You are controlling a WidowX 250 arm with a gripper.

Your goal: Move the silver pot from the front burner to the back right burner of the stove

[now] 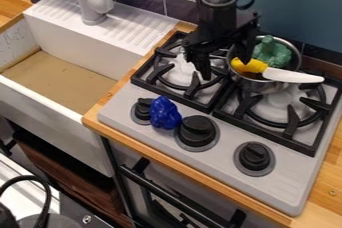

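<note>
The black gripper [226,66] hangs over the stove, beside the left rim of a metal pot [267,88], with its two fingers apart and nothing seen between them. The pot stands toward the back of the right burner. Inside it is a green lumpy toy [272,53]. A knife with a yellow handle [248,65] and a white blade [292,76] lies across the pot, its blade sticking out over the right rim. A dark blue lumpy toy [164,113] rests at the stove's front left, against the left knob.
Black grates [192,92] cover both burners of the stove [217,159]. Knobs [197,132] line its front. Left of the stove are a white sink [100,42] with a brown bottom and a grey faucet [90,2]. A tiled wall and blue panels stand behind.
</note>
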